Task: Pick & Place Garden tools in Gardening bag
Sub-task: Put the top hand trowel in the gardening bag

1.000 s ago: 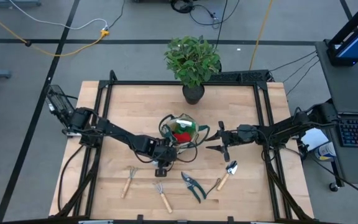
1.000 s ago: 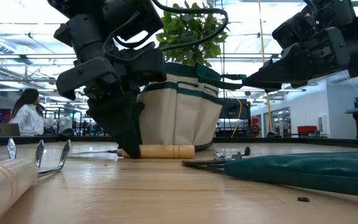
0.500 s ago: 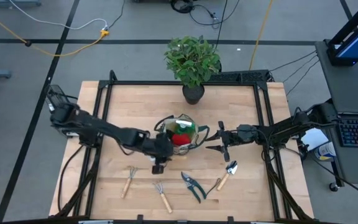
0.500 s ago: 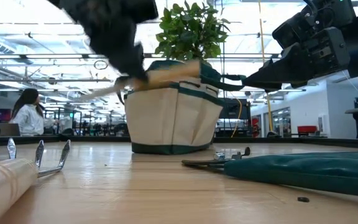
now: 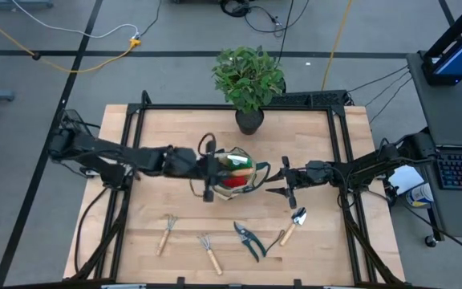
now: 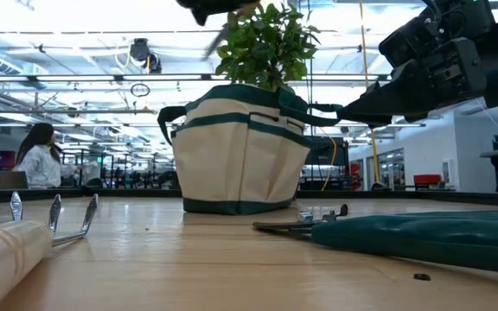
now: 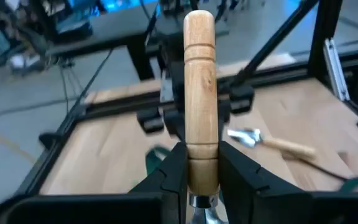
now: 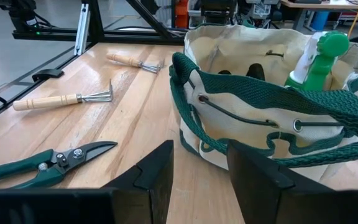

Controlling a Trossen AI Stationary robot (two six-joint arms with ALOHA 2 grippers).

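The gardening bag (image 5: 235,170), beige with green trim, stands mid-table with a red glove and a green spray bottle (image 8: 321,59) inside. My left gripper (image 5: 209,172) hovers at the bag's left rim, shut on a wooden-handled tool (image 7: 199,93). In the low view it shows only at the top edge (image 6: 219,7). My right gripper (image 5: 282,183) stands open and level just right of the bag, with nothing between its fingers. Two hand rakes (image 5: 167,231) (image 5: 209,253), pruners (image 5: 249,239) and a trowel (image 5: 289,226) lie flat near the front edge. My left gripper pinches the tool's wooden handle between its two fingers, close to the metal end (image 7: 199,177). The fingers come nearly level from the table's left. The handle's free end (image 7: 199,25) sticks out beyond the fingertips. The tool hangs clear of the table; its metal part is mostly hidden.
A potted leafy plant (image 5: 249,80) stands at the far edge behind the bag. A black frame (image 5: 135,120) runs around the tabletop. Bare wood lies left of the bag and between the bag and the tools at the front.
My left gripper has lifted the wooden-handled tool off the table in front of the bag. It has risen and gone toward the far edge to the bag's left rim, tipping from pointing down to nearly level. The tool now hangs clear of the table.
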